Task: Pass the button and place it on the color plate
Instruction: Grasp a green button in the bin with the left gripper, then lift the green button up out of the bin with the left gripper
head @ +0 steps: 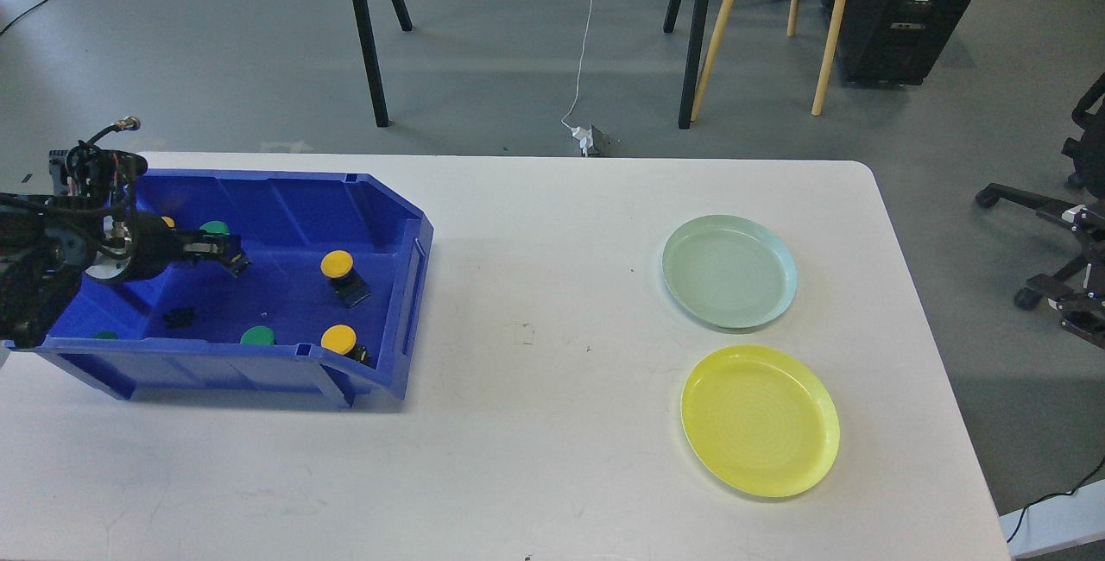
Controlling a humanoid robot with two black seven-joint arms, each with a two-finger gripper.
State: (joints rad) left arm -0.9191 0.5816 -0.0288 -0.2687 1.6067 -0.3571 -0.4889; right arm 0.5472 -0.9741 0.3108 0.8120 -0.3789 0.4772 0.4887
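Task at its start: both plates bare, no button passed.

Left gripper (231,259) reaches inside the blue bin (380,198) at left of frame; fingers dark, so I cannot tell whether wide or holding anything. Yellow buttons (337,264) and green buttons (257,336) lie in the bin. Green plate (729,271) and yellow plate (760,419) sit at right on the counter (535,457). Right gripper partly in view at far right.

Bright, even light from overhead, daylight-like. Soft short shadows under the bin (259,371) and beside the plates (729,272), falling toward the near edge. Mild sheen on the table (535,457) and floor, no hard glare. Sharp focus throughout; slight bowing at the edges.
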